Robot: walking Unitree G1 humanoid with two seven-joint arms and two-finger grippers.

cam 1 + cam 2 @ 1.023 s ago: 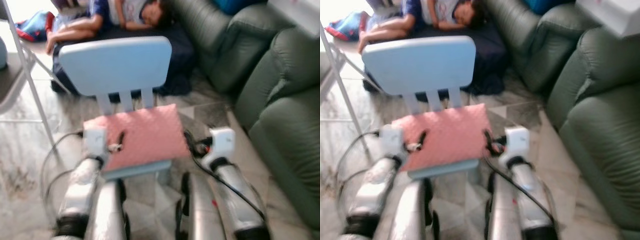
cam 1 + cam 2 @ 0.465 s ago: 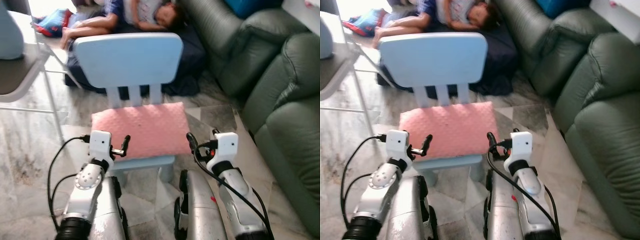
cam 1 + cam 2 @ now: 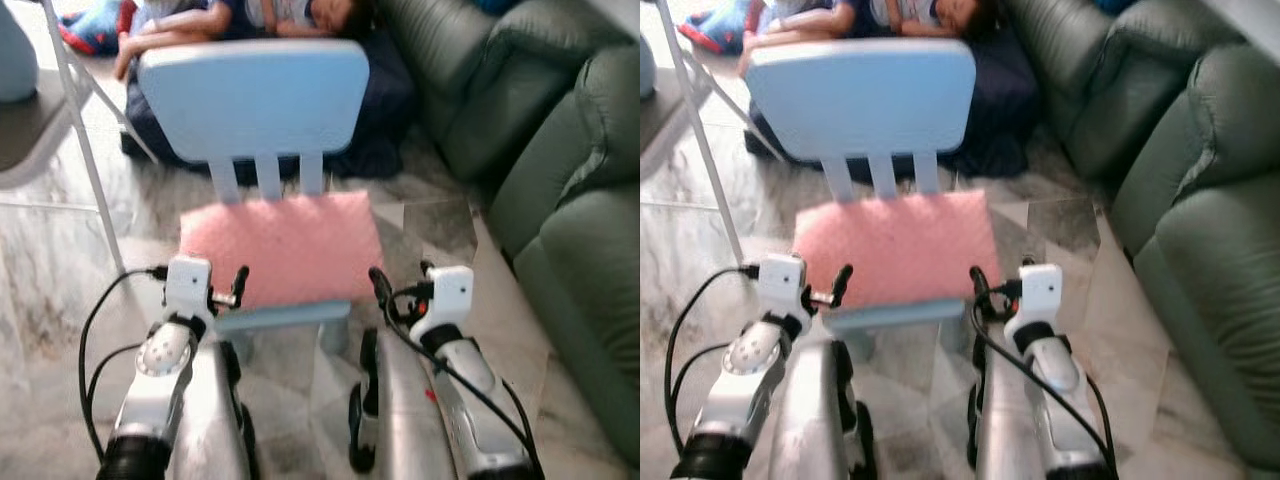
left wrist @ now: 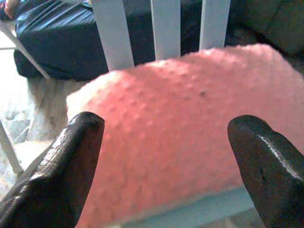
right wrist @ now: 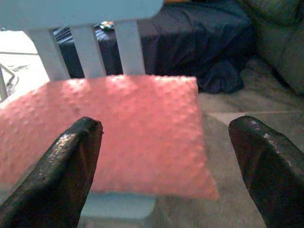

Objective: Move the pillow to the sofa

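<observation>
A pink bumpy pillow lies flat on the seat of a small light-blue chair right in front of me. My left gripper is open at the pillow's near left corner, its fingers spread before the pillow. My right gripper is open at the near right corner, close to the pillow but apart from it. The dark green sofa stands to the right.
A person lies asleep on a dark blue mattress behind the chair. A metal folding chair leg stands at the left. The floor is pale marble tile.
The camera has shifted and steadied. Both grippers have drawn in closer to the pillow's near corners. The pillow lies where it was on the chair.
</observation>
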